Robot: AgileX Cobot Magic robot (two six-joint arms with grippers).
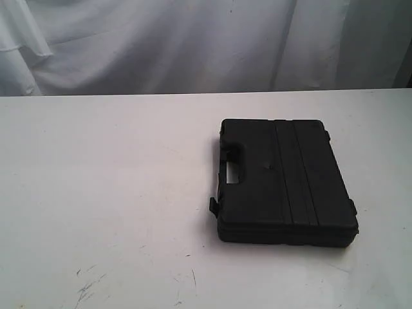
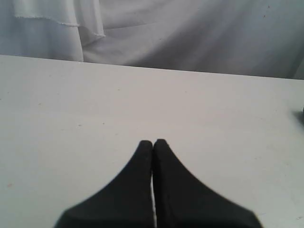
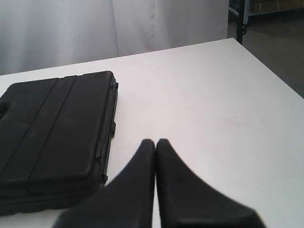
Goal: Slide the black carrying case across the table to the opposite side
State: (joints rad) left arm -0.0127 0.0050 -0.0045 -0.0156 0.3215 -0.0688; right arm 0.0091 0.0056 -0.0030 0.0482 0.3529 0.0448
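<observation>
A black carrying case (image 1: 283,180) lies flat on the white table (image 1: 96,193), right of the middle in the exterior view, its handle cut-out facing left. The right wrist view shows the case (image 3: 52,133) beside my right gripper (image 3: 155,142), which is shut with nothing held and stands apart from the case's side. My left gripper (image 2: 153,143) is shut and empty over bare tabletop; only a dark sliver of the case (image 2: 302,115) shows at that view's edge. Neither gripper appears in the exterior view.
White cloth (image 1: 193,45) hangs behind the table's far edge. Dark scuff marks (image 1: 87,286) mark the tabletop near the front left. In the right wrist view the table's end edge (image 3: 270,71) drops to a dark floor.
</observation>
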